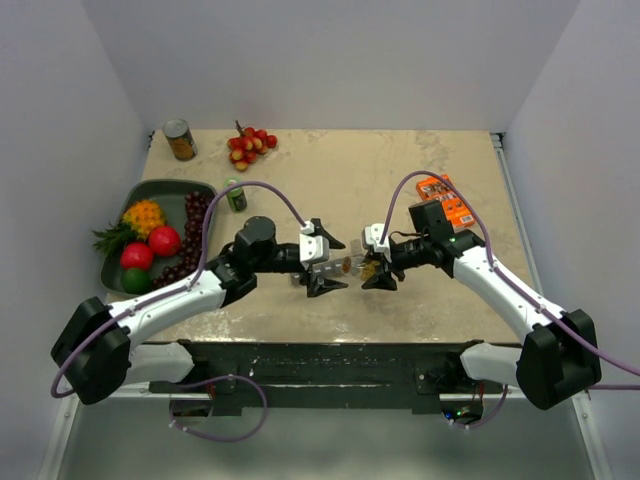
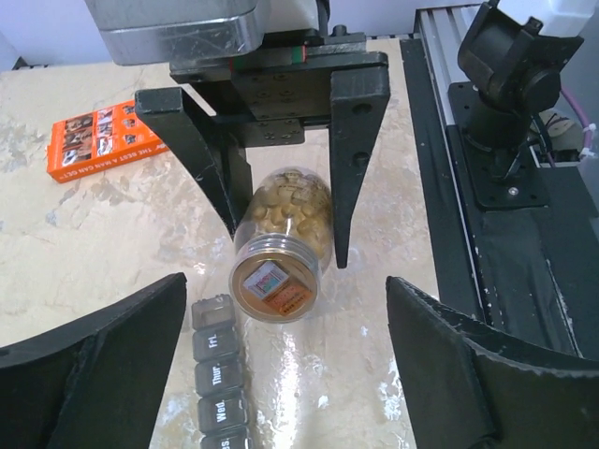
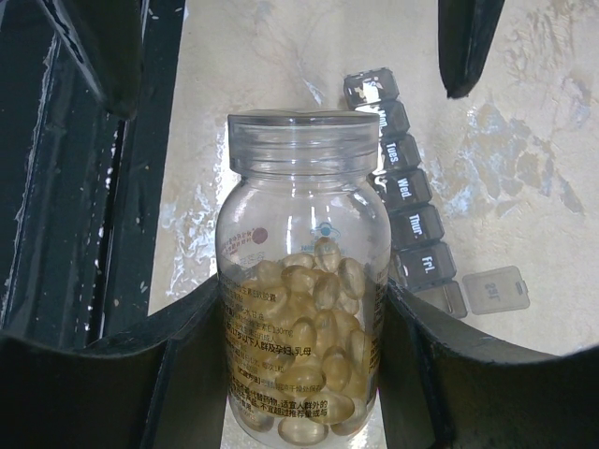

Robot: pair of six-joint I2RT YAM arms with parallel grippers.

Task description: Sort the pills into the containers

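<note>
The left tool (image 1: 330,266) is standing released, its fingers spread wide and facing the cap (image 2: 274,285) of the bottle (image 3: 304,309) without touching it. The bottle is lying level, well above the tabletop (image 1: 350,180) between the two arms, with its cap pointing left. The pills (image 3: 318,318) are sitting inside it as a yellowish heap. The right tool (image 1: 378,265) is clenching the bottle round its body, one finger on each side. Just beside the bottle, the strip (image 3: 412,210) is lying on the tabletop, showing day-marked lids; the end lid (image 3: 496,288) is looking flipped open.

The step in hand is probably uncapping. To do it well, the left tool should be centring on the cap's axis before closing, and gripping the cap only, not the neck. The right tool should be holding firm, so the bottle is not turning along with the cap. Tilting the mouth upward before the cap comes free should be keeping the pills from spilling.
</note>
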